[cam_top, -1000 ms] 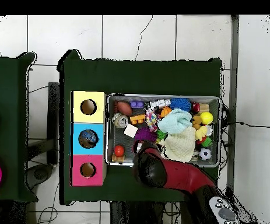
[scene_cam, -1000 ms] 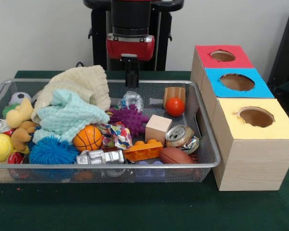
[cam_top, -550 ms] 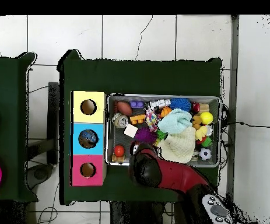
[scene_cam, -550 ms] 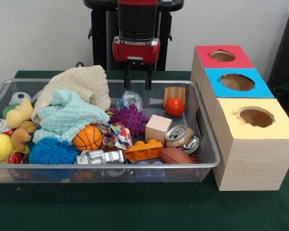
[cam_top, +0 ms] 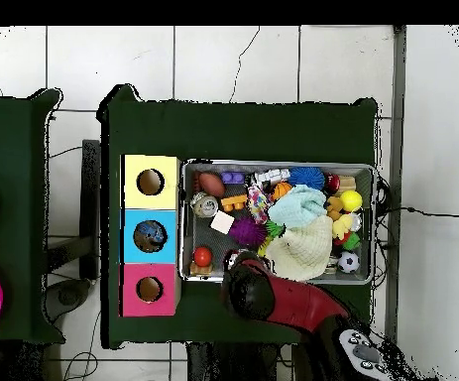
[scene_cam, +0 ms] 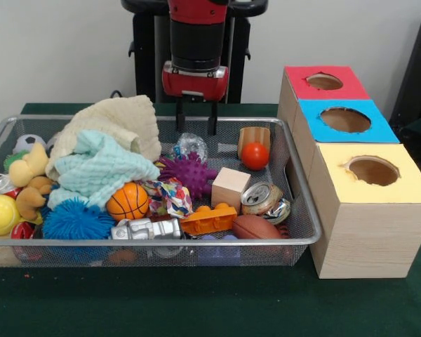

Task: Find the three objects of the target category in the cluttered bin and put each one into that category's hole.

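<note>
Since 1 second ago the gripper (scene_cam: 194, 126) has come down and opened: its jaws, then together over the clear crinkled ball (scene_cam: 191, 145), now stand apart and empty above it, at the wire bin's (scene_cam: 161, 241) 12 o'clock edge. The step in hand looks like searching and lining up a pick; nothing is held. Which category is wanted I cannot tell. The balls lie about the bin: the red ball (scene_cam: 255, 155) at 2 o'clock, the basketball (scene_cam: 128, 201) near centre. Next comes descending squarely over 1 object, then carrying it to the boxes (scene_cam: 344, 121) at 3 o'clock.
</note>
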You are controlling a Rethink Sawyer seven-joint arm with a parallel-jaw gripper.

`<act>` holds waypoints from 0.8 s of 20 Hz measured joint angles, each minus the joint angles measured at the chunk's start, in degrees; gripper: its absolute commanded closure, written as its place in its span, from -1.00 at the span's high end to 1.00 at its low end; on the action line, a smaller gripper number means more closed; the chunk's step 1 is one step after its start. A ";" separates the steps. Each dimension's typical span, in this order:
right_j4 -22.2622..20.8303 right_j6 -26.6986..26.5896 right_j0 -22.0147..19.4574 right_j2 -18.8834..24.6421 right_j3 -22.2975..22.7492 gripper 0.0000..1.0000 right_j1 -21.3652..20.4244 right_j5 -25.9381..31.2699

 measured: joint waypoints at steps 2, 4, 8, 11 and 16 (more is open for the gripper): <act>0.01 0.00 -0.07 -0.56 -0.02 1.00 0.72 0.00; 0.01 0.00 -0.25 -1.49 -0.02 1.00 1.83 0.00; 0.02 0.00 -0.61 -2.74 -0.02 1.00 2.98 0.00; 0.02 0.00 -1.10 -3.34 -0.02 1.00 3.55 -0.01; 0.04 0.00 -2.53 -3.31 -0.03 1.00 4.56 -0.01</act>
